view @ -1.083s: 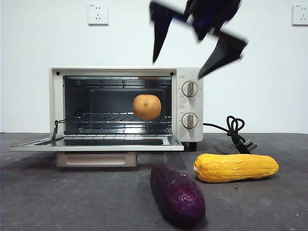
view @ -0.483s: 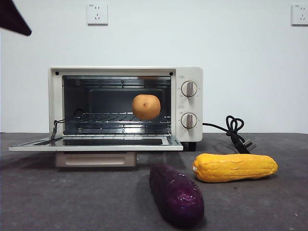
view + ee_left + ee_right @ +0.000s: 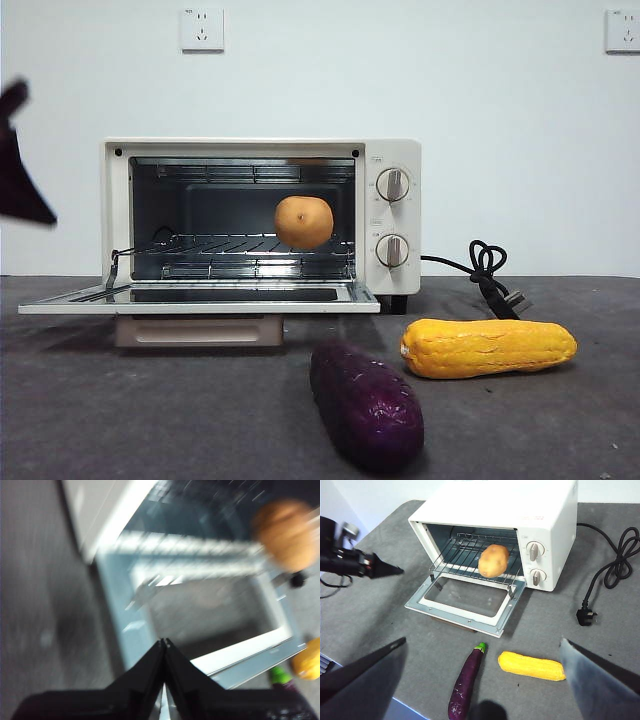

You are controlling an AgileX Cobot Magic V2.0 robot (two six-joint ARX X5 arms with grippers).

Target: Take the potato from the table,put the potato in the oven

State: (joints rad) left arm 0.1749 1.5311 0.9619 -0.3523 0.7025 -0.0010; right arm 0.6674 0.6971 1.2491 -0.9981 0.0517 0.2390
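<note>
Left gripper (image 3: 20,165) showing in the front view only as a dark blurred tip at the edge beside the oven (image 3: 262,215), level with its open door side. Potato (image 3: 304,222) sitting on the wire rack (image 3: 240,245) inside, toward the knob side. Door (image 3: 200,298) folded down flat. Purple eggplant (image 3: 367,405) and yellow vegetable (image 3: 488,347) lying on the table (image 3: 150,420) in front, just apart.

From the left wrist: left gripper (image 3: 164,642) with jaws pressed together, nothing between them, above the lowered door (image 3: 210,610); potato (image 3: 285,534) blurred beyond.

From the right wrist: right gripper (image 3: 482,677) spread wide and empty, high over the table (image 3: 380,610); oven (image 3: 510,525), potato (image 3: 493,560) on the rack, left gripper (image 3: 372,569) off to the door's side, black cord (image 3: 612,565) coiled beside the oven.
</note>
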